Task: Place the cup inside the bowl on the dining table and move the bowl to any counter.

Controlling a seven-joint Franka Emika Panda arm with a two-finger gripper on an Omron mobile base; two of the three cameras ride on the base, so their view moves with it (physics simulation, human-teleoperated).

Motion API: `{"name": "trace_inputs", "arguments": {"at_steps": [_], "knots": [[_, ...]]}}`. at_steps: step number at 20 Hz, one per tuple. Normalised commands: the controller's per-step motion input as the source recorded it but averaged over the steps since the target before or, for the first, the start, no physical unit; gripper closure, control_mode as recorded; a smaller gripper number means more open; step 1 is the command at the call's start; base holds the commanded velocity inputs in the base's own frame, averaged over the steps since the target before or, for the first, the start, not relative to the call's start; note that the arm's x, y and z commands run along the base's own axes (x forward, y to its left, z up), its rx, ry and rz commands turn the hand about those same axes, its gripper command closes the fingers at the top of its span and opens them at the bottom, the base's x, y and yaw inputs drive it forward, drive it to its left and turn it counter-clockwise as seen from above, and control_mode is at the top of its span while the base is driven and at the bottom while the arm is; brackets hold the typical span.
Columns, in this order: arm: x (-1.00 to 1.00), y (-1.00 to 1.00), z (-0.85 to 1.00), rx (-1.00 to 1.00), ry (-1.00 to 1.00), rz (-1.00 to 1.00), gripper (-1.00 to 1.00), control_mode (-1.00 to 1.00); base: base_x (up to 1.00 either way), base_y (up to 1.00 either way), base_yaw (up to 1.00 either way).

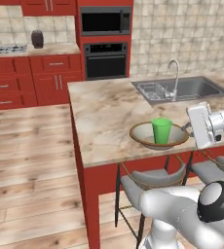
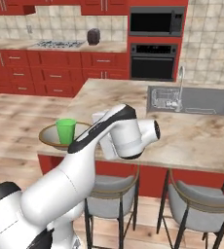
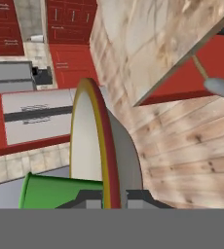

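The white arm bends up from the base and reaches out flat over the table top. Its hand is turned on its side. The gripper (image 3: 107, 198) is nearly closed, with one dark finger on each side of the bowl's (image 3: 92, 146) rim, pinching it. The wrist sits level, just beside the bowl.

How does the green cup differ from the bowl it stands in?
The cup is bright green, narrow and tall; the bowl is beige-grey with a brown-gold rim, wide and shallow. The cup stands free inside, while the pincer is shut on the bowl's rim. Both are round and open at the top.
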Motion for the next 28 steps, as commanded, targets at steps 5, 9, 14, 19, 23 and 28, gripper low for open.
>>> {"name": "trace_inputs", "arguments": {"at_steps": [5,9,14,19,23,28], "knots": [[0.00,0.00,0.00,0.00,0.00,0.00,1.00,1.00,0.00,0.74,-0.06],[0.00,0.00,0.00,0.00,0.00,0.00,1.00,1.00,0.00,0.74,-0.06],[0.00,0.00,0.00,0.00,0.00,0.00,1.00,1.00,0.00,0.62,-0.05],[0.00,0.00,0.00,0.00,0.00,0.00,1.00,1.00,0.00,0.61,-0.03],[0.00,0.00,0.00,0.00,0.00,0.00,1.00,1.00,0.00,0.59,-0.03],[0.00,0.00,0.00,0.00,0.00,0.00,1.00,1.00,0.00,0.62,-0.03]]}}
